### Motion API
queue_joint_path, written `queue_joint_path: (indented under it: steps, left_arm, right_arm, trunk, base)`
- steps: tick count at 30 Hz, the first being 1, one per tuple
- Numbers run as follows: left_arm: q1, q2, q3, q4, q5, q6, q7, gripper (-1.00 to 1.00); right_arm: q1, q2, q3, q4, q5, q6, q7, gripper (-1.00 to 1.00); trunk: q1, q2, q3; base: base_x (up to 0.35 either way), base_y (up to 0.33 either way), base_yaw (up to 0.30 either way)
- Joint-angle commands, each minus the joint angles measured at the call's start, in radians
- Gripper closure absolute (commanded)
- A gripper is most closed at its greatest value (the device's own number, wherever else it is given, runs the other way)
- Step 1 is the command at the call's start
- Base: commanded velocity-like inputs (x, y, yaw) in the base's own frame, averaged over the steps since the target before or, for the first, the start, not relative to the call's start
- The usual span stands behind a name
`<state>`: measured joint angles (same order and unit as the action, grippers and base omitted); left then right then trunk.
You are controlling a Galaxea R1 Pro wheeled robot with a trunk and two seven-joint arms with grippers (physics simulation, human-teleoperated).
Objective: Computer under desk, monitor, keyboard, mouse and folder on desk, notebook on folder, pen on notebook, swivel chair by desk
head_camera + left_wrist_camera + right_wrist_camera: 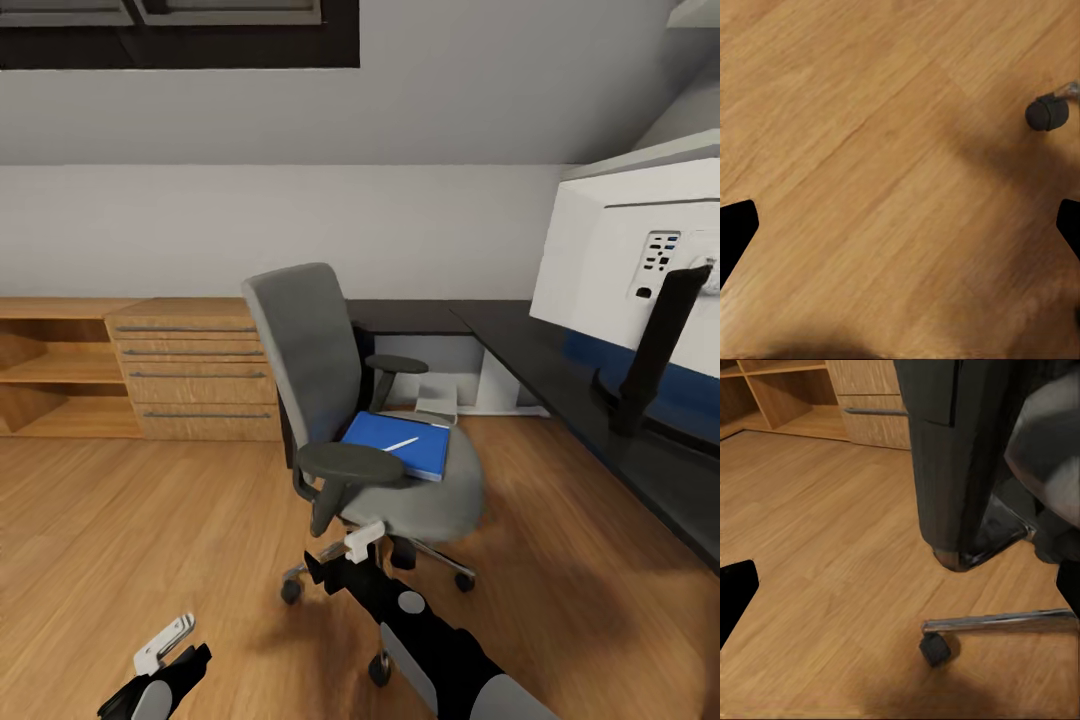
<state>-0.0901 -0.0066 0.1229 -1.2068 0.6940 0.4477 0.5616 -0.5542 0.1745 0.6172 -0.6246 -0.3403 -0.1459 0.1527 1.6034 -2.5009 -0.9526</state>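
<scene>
The chair [375, 420] stands on the wood floor [150, 520], a little off the black bench [560, 370], its seat turned to the right. The blue folder [385, 440] lies flat on the seat with the thin pen [401, 443] resting on top of it; a pale corner at the folder's far edge may be the notebook [437, 410], though that is hard to tell. The monitor [620, 260] is already on the bench, its white back toward the camera.

The right claw [362, 538] hangs low, just in front of the near armrest [350, 465], and its wrist view looks past the dark armrest post at a chrome leg and caster [935, 649]. Both fingertips sit wide at the edges of that view, so it is released and empty. The left claw [165, 645] hangs over bare floor with a caster [1047, 112] off to one side, likewise released.

The step in hand looks like reaching for the folder. To do it well, the right claw should rise above the armrest and come in over the seat's front edge rather than through the arm. Since the pen is loose on the folder, it is best taken off first, or the folder kept level while lifted, or the pen will likely roll off. A thin flat folder offers little to pinch; sliding it until an edge overhangs the seat should help.
</scene>
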Motion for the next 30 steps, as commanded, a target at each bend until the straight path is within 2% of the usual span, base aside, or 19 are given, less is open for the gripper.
queue_joint_path:
  steps: [1,8,19,30]
  left_arm:
    - [0.0,-0.001,0.002,-0.002,0.009,0.003,0.006,-1.0]
    - [0.0,0.0,0.001,-0.002,0.009,0.003,0.006,-1.0]
    - [0.0,0.0,0.001,-0.002,0.009,0.003,0.005,-1.0]
    - [0.0,-0.001,0.001,-0.002,0.009,0.003,0.005,-1.0]
  right_arm:
    - [-0.001,0.0,0.001,0.002,-0.011,-0.004,0.003,-1.0]
    - [-0.001,0.0,-0.002,0.002,-0.011,-0.003,0.002,-1.0]
    - [-0.002,0.0,-0.009,0.013,-0.015,0.0,-0.012,-1.0]
    - [0.008,0.0,-0.049,0.02,-0.058,-0.013,-0.063,-1.0]
  trunk:
    - [-0.001,0.0,-0.001]
    - [-0.001,0.0,-0.001]
    - [-0.001,0.0,-0.001]
    - [-0.001,0.0,-0.001]
  base:
    - [-0.252,-0.174,0.0]
    - [-0.173,-0.122,0.0]
    - [-0.038,-0.027,0.0]
    - [-0.007,-0.005,0.0]
